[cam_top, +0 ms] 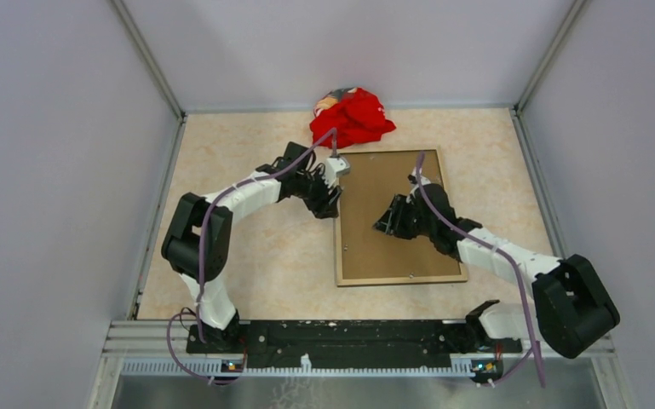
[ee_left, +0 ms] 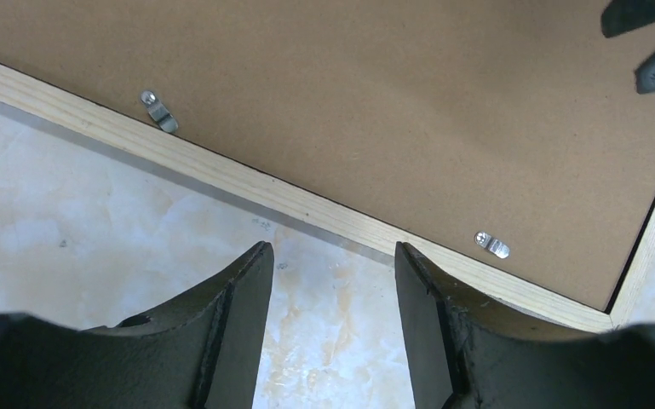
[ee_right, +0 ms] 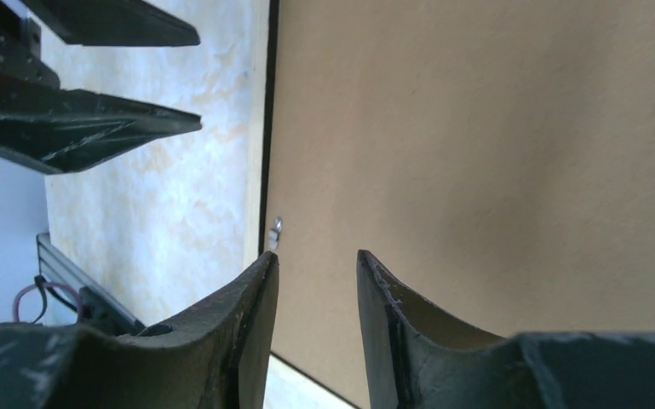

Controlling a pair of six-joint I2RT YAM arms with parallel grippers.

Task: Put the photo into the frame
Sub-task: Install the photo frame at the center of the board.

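The frame (cam_top: 400,279) lies face down on the table, its pale wood rim (ee_left: 307,204) showing. A brown hardboard backing sheet (cam_top: 392,251) fills it and hides what is underneath; the photo is out of view. My left gripper (cam_top: 334,203) sits at the frame's left edge, low over the table, open with only tabletop between its fingers (ee_left: 332,256). My right gripper (cam_top: 383,223) hovers over the backing sheet (ee_right: 494,153) near the same edge, jaws apart with a narrow gap and nothing between them (ee_right: 317,260).
A crumpled red cloth (cam_top: 353,118) lies at the back beyond the frame's far edge. Small metal turn clips (ee_left: 160,111) (ee_left: 492,244) sit on the backing along the rim. Grey walls enclose the table on three sides.
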